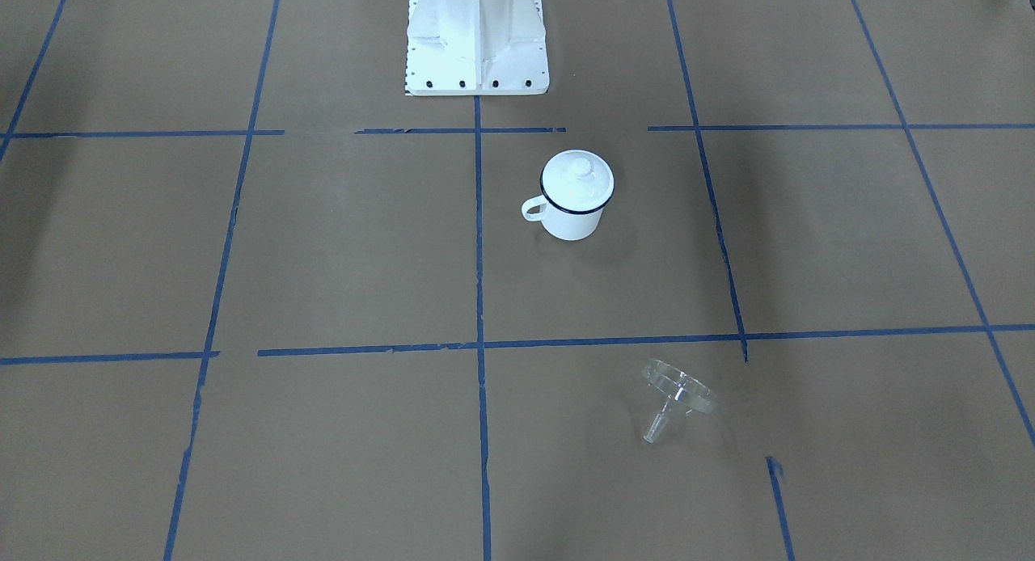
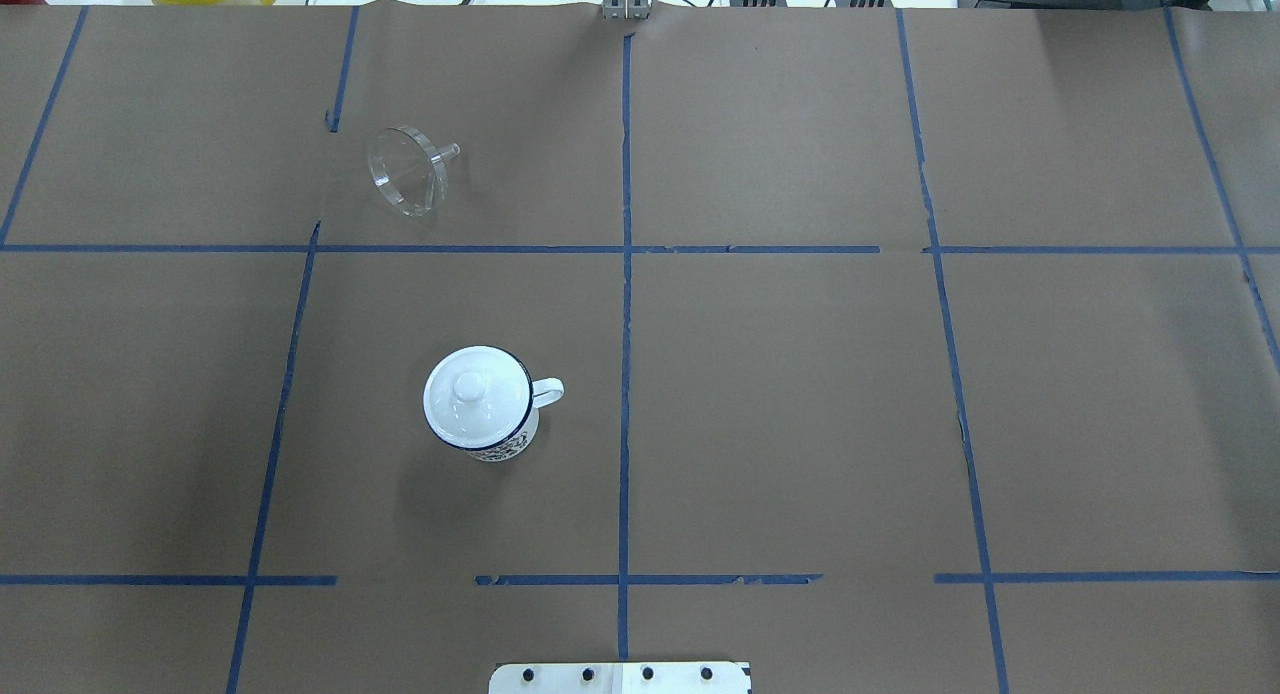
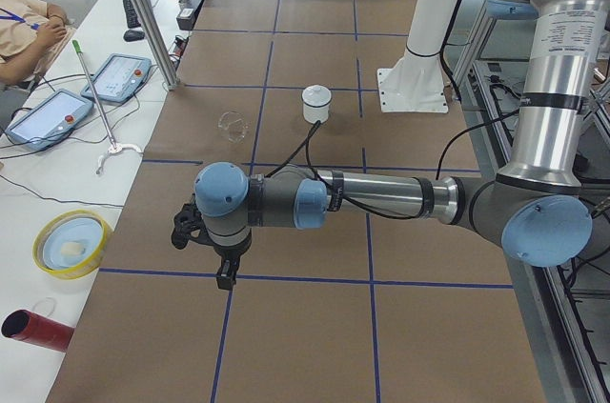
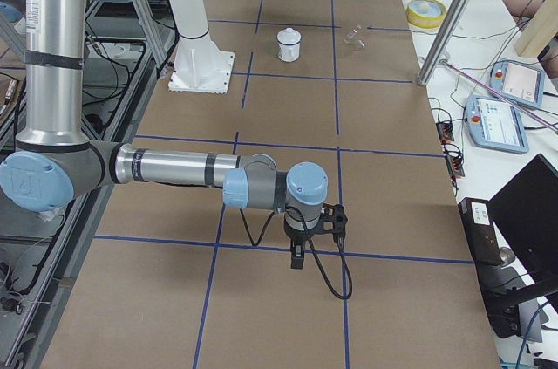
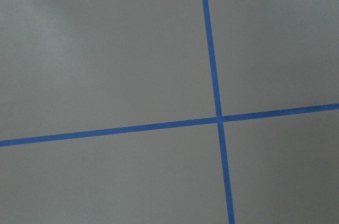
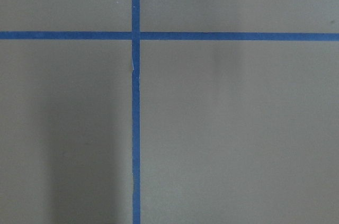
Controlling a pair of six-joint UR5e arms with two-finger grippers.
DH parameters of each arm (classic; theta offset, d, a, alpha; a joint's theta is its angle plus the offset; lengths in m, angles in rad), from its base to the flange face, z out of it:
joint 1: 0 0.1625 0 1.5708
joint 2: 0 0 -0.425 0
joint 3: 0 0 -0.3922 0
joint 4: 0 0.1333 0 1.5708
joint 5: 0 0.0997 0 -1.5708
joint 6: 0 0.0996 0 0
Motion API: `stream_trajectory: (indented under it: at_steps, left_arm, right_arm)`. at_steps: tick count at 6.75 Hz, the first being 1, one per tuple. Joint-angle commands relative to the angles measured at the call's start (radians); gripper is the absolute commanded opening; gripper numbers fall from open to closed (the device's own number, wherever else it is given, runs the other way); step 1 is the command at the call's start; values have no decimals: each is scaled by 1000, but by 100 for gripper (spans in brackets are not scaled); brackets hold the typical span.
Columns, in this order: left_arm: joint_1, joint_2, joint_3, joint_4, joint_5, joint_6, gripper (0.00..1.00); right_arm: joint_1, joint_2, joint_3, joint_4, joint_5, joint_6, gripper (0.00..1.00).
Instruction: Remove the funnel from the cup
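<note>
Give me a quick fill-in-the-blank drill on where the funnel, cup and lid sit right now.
1. The funnel lies on its ____ on the table.
2. The knobbed lid sits ____ the cup.
3. In the overhead view the cup's handle points to that view's ____.
4. Funnel and cup do ____ touch.

Missing words: side; on; right; not.

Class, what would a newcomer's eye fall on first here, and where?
A white enamel mug with a dark blue rim stands upright near the table's middle, a white knobbed lid on it. A small clear funnel lies on its side apart from it, nearer the operators' edge. The left arm and right arm hang well up over the table's ends.
</note>
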State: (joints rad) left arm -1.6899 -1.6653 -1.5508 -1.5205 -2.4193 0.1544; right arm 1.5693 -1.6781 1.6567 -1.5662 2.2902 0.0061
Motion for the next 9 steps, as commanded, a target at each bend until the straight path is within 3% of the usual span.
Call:
stream_trajectory:
  at_steps: [1,9]
  left_arm:
    - [-13,4,27,14,-24,5,100]
    - [-19,-2,18,112,28,128,100]
  right_arm:
    - [0,0,0,0,0,0,100]
    - [0,0,0,0,0,0,100]
